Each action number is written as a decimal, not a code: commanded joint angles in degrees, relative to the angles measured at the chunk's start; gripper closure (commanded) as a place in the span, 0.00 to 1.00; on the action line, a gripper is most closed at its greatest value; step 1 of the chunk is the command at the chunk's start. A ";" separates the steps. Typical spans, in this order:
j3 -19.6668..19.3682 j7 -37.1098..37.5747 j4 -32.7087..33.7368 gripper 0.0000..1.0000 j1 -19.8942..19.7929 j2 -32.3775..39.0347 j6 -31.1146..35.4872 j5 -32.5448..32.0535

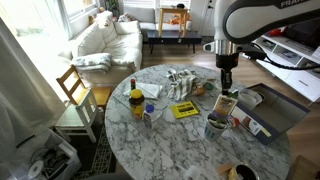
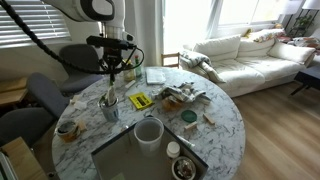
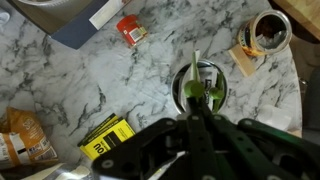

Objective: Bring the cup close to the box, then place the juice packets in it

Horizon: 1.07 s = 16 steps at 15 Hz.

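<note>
The silver-grey cup (image 3: 177, 80) stands on the marble table, right under my gripper (image 3: 197, 106). It also shows in both exterior views (image 1: 215, 126) (image 2: 109, 108). My gripper (image 1: 226, 86) (image 2: 112, 72) is shut on a flat, pale packet (image 3: 188, 90) with a printed label, held at the cup's mouth. A green packet (image 3: 210, 94) sits inside the cup. The grey box (image 1: 276, 112) (image 2: 112, 160) lies open next to the cup. Its corner shows at the top left of the wrist view (image 3: 50, 14).
A flat yellow packet (image 3: 107, 138) (image 1: 184, 110), a small red-lidded jar (image 3: 130, 30) and a dark-filled bowl (image 3: 268, 32) lie around the cup. A yellow-topped bottle (image 1: 137, 100) stands further off. A white cup (image 2: 148, 132) sits in the box. Chairs ring the table.
</note>
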 commanded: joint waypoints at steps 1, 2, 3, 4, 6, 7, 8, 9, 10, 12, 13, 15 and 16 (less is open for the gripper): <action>-0.03 0.37 -2.07 1.00 0.24 -0.62 0.99 -0.88; -0.07 0.42 -2.23 1.00 0.28 -0.57 0.21 -1.43; -0.11 0.41 -2.33 1.00 0.32 -0.50 -0.49 -2.16; -0.15 0.59 -2.62 1.00 0.28 -0.52 -0.44 -2.27; -0.09 0.68 -3.34 1.00 0.21 -0.62 0.21 -1.59; -0.01 0.82 -3.69 1.00 0.22 -0.67 0.60 -1.05; 0.03 0.93 -3.99 1.00 0.25 -0.71 0.93 -0.93; 0.09 1.21 -4.30 1.00 0.30 -0.78 1.21 -0.63; 0.14 1.44 -4.42 1.00 0.35 -0.74 1.23 -0.33; 0.28 2.54 -4.93 1.00 0.59 -0.67 2.19 0.04; 0.36 3.52 -5.17 1.00 0.73 -0.54 2.99 0.13; 0.54 5.93 -5.93 1.00 0.98 -0.42 5.56 -0.01; 0.65 7.07 -6.30 1.00 1.07 -0.37 6.88 -0.31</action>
